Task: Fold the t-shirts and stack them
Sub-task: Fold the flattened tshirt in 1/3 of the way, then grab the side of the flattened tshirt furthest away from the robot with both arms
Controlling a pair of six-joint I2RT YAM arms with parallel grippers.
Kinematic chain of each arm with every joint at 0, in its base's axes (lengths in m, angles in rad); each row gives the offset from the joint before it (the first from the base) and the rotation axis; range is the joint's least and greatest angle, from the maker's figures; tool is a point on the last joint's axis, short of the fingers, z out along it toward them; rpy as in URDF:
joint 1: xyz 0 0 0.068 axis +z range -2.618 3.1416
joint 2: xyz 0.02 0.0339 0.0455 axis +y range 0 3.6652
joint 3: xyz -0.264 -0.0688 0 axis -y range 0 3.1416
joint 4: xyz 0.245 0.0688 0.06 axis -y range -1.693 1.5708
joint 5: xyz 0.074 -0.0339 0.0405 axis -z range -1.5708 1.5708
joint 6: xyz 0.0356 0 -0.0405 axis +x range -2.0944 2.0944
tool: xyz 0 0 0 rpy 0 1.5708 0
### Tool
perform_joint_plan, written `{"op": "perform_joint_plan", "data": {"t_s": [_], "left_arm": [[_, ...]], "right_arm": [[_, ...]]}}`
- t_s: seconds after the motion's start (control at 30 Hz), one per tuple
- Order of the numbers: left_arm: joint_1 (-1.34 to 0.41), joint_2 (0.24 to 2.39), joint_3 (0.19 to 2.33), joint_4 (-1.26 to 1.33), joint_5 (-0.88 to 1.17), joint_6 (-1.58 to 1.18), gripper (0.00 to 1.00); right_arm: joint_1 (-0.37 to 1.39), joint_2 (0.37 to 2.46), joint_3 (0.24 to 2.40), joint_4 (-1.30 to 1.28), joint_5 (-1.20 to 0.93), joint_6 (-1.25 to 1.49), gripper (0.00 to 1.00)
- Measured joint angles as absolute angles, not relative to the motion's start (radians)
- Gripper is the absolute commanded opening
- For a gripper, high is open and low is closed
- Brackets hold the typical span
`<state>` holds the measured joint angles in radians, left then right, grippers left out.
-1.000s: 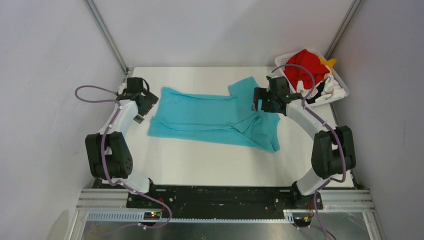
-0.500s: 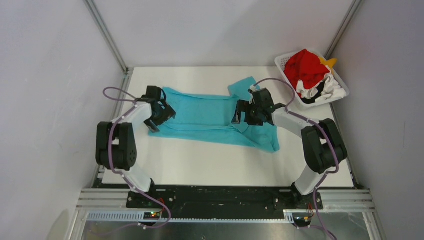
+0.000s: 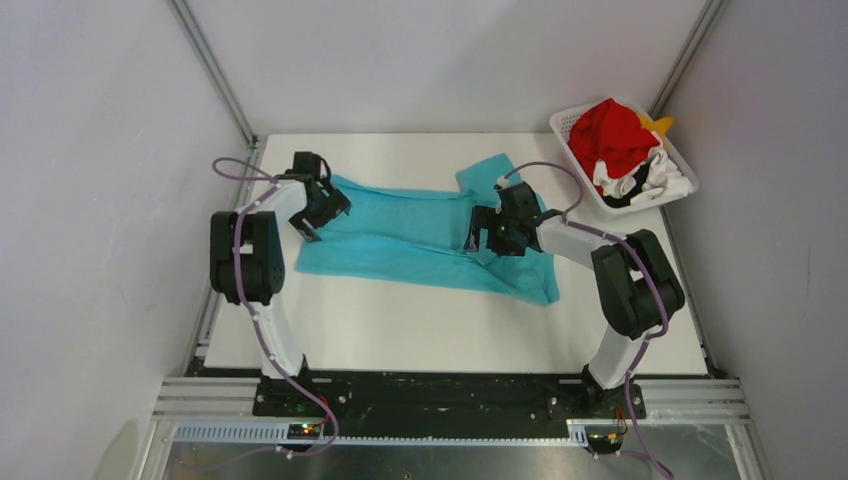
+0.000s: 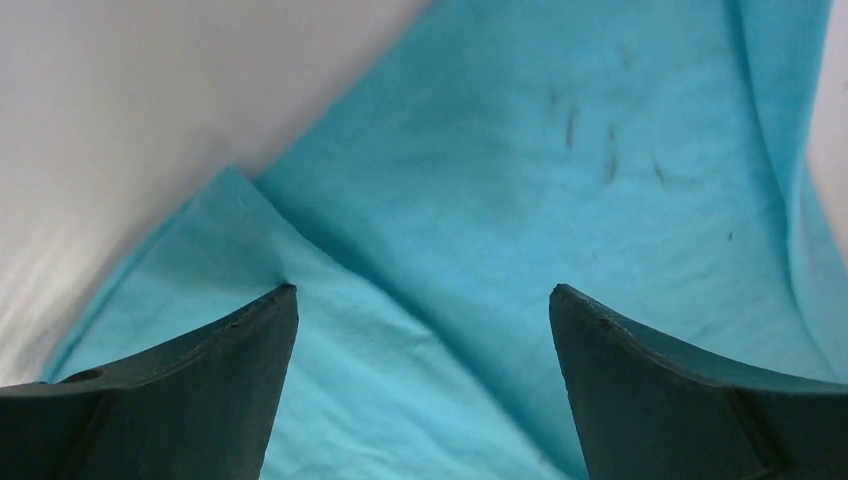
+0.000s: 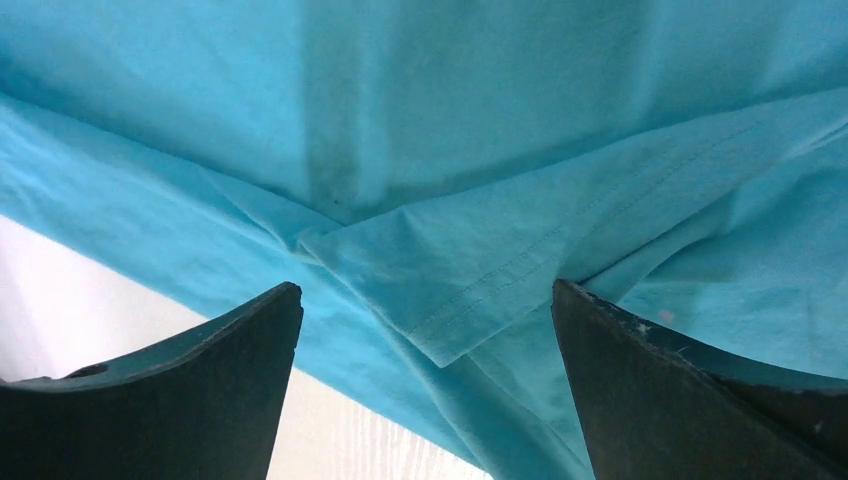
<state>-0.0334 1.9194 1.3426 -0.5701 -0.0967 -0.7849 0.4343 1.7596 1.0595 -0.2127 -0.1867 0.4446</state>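
Left tool (image 4: pixel 420 300) and right tool (image 5: pixel 425 298) gape empty over the teal shirt (image 3: pixel 410 235) on a white, grey-walled desk (image 3: pixel 400 320); only the right wrist view shows stitching (image 5: pixel 520 273).

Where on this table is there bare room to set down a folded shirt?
Widest bare patch: the white table's near strip, in front of the teal cloth t-shirt. A narrower strip runs behind the shirt. Crowded: the middle, and the far-right corner by the white perforated plastic basket.

white table (image 3: pixel 420 330) enclosed on three sides by plain pale grey walls (image 3: pixel 440 60). slanted metal struts (image 3: pixel 212 72) rise at the two far corners; an aluminium rail (image 3: pixel 200 400) runs along the near edge.
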Motion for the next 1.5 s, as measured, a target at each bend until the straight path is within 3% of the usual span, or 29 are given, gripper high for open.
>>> {"op": "perform_joint_plan", "data": {"t_s": [0.23,0.57,0.83,1.17,1.33,1.5], "left_arm": [[0.049,1.955,1.363,-0.559,-0.075,-0.797,0.99],[0.010,1.829,1.185,-0.524,-0.083,-0.796,1.00],[-0.005,1.565,0.876,-0.527,-0.134,-0.805,1.00],[-0.061,1.167,0.551,-0.529,-0.189,-0.839,1.00],[-0.061,1.140,0.593,-0.587,-0.188,-0.818,1.00],[-0.057,1.219,0.799,-0.607,-0.200,-0.798,1.00]], "right_arm": [[0.430,1.724,1.005,-0.200,-0.136,0.450,0.99],[0.428,1.631,0.862,-0.093,-0.131,0.483,0.99],[0.485,1.379,0.618,-0.088,-0.085,0.538,1.00],[0.627,0.929,0.371,-0.282,-0.014,0.682,1.00],[0.593,0.850,0.401,-0.374,0.006,0.680,0.99],[0.459,0.933,0.609,-0.377,0.010,0.631,1.00]]}}
